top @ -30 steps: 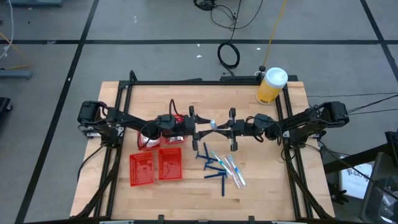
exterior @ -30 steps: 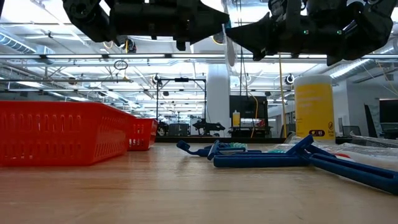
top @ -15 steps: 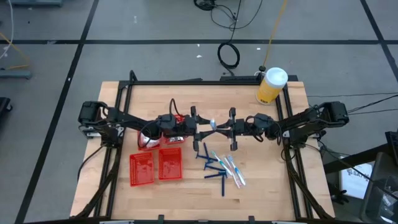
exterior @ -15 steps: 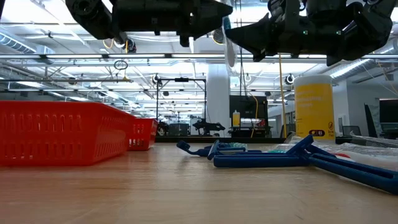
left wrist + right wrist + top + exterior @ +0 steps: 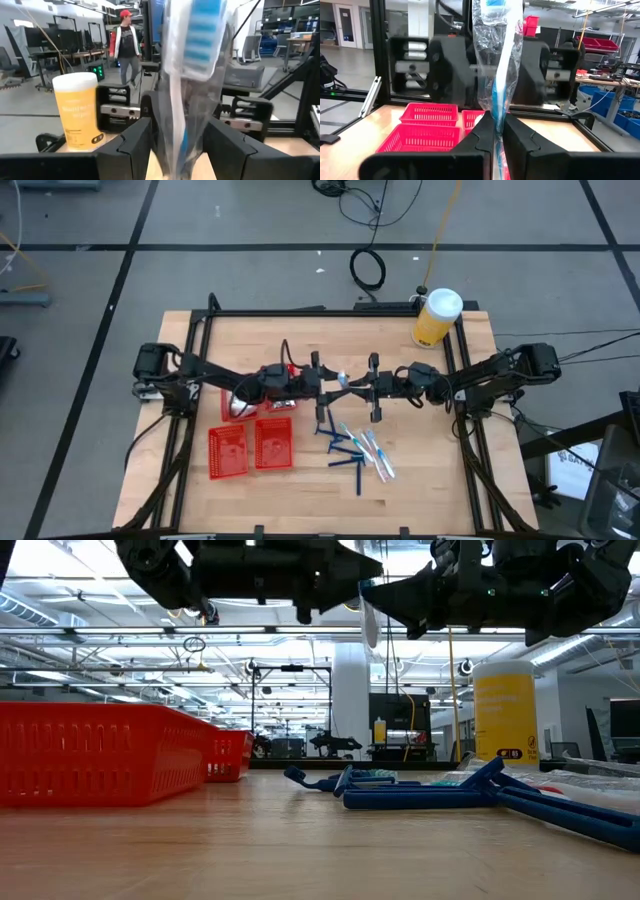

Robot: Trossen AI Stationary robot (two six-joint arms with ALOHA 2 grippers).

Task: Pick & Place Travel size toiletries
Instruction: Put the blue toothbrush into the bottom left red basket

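Note:
A clear-wrapped toothbrush (image 5: 498,60) with a light-blue and white head (image 5: 201,30) stands upright above the table's middle. My right gripper (image 5: 497,142) is shut on it. My left gripper (image 5: 179,150) is open and faces it from the table's left, with one finger on each side of the wrapped brush; I cannot tell whether they touch the wrap. In the high view the two grippers (image 5: 333,383) (image 5: 352,384) meet tip to tip. More toothbrushes (image 5: 372,450) and dark blue razors (image 5: 345,448) lie flat on the wood below them. My right gripper pinches the wrapped toothbrush's handle (image 5: 496,117) between its two fingers. The fingers come level from the table's right and lie across the brush. The brush stands upright, its head above the fingers and its lower end (image 5: 370,625) hanging below them, clear of the table.
Two red mesh baskets (image 5: 228,452) (image 5: 273,443) sit at the near left, and two more under the left arm. A yellow jar with a white lid (image 5: 437,318) stands at the far right corner. A person (image 5: 127,42) stands in the room beyond.
My left gripper has gone a little toward the table's right, closer to the right gripper, so its open fingers now stand around the toothbrush. The right gripper and the toothbrush have kept still.

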